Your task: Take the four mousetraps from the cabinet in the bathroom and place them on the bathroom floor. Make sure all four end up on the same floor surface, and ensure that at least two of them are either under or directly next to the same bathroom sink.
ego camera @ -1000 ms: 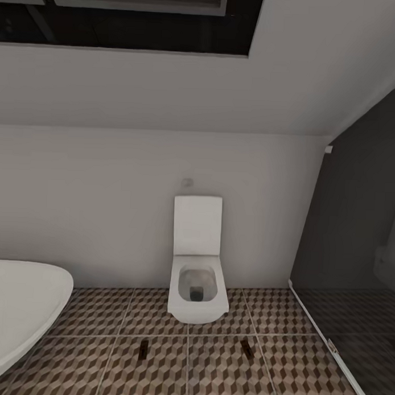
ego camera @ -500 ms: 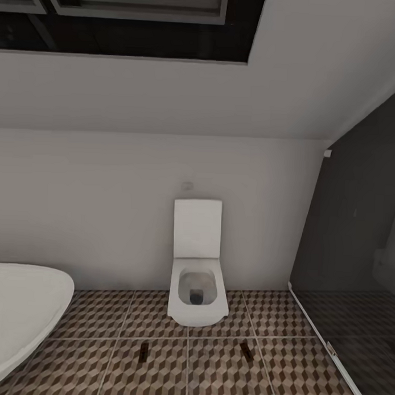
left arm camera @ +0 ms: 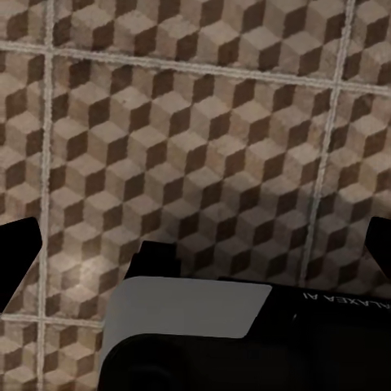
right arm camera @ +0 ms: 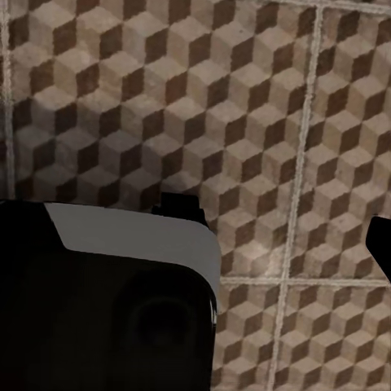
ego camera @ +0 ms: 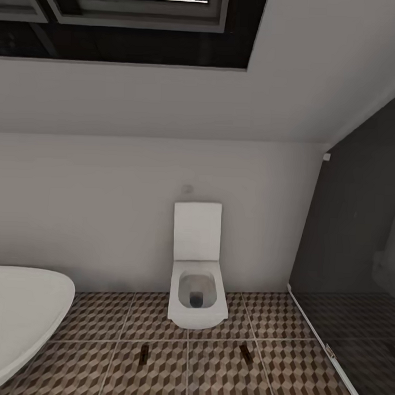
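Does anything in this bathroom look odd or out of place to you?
Two small dark objects lie loose on the patterned floor in front of the toilet, one to each side. They are too small to identify. The toilet stands with its lid up, and nothing looks spilled or broken.

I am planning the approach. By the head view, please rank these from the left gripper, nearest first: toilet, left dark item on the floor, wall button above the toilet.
1. Left dark item, on the tiles before the toilet.
2. Toilet, against the back wall.
3. Wall button, higher on that wall.
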Tool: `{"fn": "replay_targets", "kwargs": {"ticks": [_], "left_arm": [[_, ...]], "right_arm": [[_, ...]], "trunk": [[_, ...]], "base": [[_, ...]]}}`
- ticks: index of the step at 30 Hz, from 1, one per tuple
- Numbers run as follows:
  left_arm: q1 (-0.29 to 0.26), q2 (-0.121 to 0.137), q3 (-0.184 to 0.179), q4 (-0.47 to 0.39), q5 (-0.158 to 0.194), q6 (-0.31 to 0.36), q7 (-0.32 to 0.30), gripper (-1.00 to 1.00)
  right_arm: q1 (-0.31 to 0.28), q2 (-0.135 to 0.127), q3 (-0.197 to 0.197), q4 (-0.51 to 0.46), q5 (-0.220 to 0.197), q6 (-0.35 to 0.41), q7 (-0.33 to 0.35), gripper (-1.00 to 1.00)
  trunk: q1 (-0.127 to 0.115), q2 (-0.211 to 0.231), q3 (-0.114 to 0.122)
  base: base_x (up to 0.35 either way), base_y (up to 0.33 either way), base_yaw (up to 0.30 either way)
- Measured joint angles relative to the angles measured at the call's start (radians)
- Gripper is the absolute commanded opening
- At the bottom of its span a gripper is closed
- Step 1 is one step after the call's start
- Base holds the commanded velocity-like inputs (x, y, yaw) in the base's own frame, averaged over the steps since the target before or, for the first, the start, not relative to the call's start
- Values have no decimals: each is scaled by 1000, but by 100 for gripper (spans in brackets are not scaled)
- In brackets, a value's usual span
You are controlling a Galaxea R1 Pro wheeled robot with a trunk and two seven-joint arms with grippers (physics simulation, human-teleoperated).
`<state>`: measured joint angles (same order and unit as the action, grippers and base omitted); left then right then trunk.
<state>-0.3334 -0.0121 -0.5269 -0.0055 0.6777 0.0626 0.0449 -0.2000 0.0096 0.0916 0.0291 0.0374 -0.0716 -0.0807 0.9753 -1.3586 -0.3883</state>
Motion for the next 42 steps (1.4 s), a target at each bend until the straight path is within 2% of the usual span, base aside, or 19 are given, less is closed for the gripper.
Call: {"fn": "replay_targets", "kwargs": {"ticks": [13,29,42], "left_arm": [[39,1,0,0,-2,-2,-1,100],[46,1,0,0,-2,0,0,100],[48,1,-1,0,-2,1,0,100]], "right_arm": [[30,10,1,0,0,-2,1,100],[33,11,1,-1,0,-3,1,100],[33,17,1,-1,0,-2,0,100]], "trunk": [[-50,91,41],[-111,203,91],[-111,203,91]], "base": [[0,0,0],[0,0,0],[0,0,0]]}}
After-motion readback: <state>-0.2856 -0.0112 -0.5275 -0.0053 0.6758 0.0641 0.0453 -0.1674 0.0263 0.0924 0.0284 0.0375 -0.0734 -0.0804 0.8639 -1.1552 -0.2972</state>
